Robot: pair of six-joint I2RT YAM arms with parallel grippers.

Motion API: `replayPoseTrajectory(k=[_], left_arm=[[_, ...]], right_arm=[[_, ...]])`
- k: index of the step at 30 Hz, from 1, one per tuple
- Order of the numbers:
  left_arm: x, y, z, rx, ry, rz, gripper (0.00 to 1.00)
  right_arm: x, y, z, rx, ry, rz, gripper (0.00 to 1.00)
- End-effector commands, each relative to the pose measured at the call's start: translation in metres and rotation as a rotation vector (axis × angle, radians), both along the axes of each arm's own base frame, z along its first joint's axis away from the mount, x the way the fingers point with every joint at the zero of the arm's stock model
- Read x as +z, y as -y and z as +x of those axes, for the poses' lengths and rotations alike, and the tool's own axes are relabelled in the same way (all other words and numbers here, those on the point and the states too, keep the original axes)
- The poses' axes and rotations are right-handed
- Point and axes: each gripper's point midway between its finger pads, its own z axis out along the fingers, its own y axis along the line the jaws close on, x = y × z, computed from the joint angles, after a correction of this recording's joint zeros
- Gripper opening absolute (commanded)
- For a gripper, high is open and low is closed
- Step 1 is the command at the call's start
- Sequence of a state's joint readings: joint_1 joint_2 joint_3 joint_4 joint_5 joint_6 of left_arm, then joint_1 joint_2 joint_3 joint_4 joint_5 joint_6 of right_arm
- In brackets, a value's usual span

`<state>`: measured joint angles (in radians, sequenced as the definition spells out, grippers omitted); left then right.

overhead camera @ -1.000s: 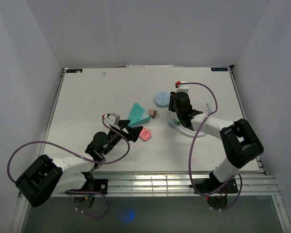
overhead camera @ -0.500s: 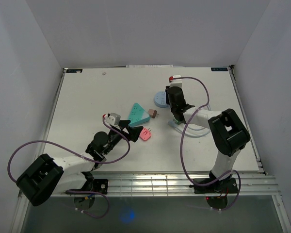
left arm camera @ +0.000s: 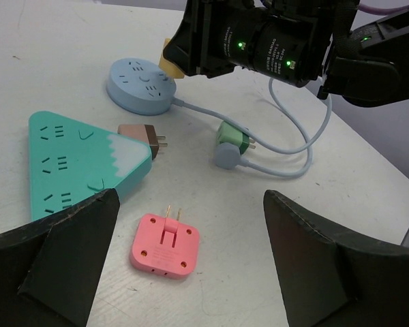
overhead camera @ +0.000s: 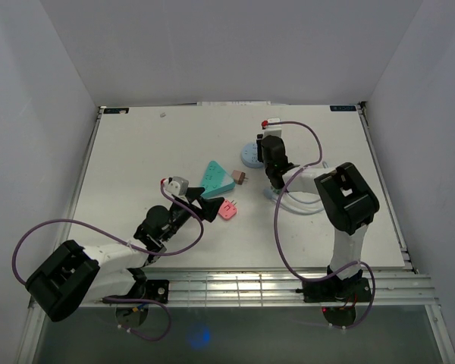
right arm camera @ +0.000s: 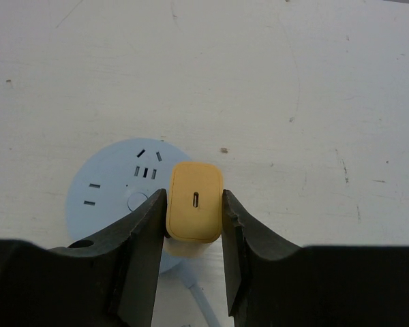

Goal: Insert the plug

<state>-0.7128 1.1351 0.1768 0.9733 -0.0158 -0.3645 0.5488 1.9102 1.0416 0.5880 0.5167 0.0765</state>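
From above, the right gripper (overhead camera: 262, 149) hangs over the round socket (overhead camera: 247, 156), right of centre toward the table's (overhead camera: 136, 144) far edge, with the walls well apart from it.

Left wrist: the left gripper (left arm camera: 191, 204) gapes wide and empty above a pink plug (left arm camera: 165, 244).

Right wrist: the right gripper's jaws pinch the yellow plug (right arm camera: 194, 201) over the socket's rim. It looks not yet inserted, and nothing blocks the way down.

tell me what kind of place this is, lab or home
Probably a robotics lab cell: white table boxed in by blank walls, left arm and right arm bolted at its near edge, teal power strip and pink plug set out as test pieces.
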Motion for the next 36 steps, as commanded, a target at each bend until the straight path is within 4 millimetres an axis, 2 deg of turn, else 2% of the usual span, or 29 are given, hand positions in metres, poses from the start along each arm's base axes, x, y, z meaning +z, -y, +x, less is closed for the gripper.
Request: replayPoseTrajectory(k=[1,11,19,24,36], left_arm=[[0.016,0.003,0.001,-0.011,0.042,-0.032,0.98],[0.018,0.002,0.0,-0.011,0.052,-0.036,0.98],[0.018,0.001,0.0,-0.011,0.057,-0.036,0.98],[0.019,0.001,0.0,-0.011,0.058,-0.037,0.98],[0.018,0.002,0.0,-0.012,0.059,-0.036,0.98]], right_arm=[[0.03,-0.004,0.02,-0.022,0.107,0.045,0.08],[0.022,0.0,0.023,-0.047,0.11,0.044,0.08],[0.046,-0.001,0.022,-0.047,0.144,0.089,0.08],[0.049,0.0,0.026,-0.07,0.142,0.089,0.08],[0.031,0.009,0.034,-0.126,0.101,0.071,0.08]])
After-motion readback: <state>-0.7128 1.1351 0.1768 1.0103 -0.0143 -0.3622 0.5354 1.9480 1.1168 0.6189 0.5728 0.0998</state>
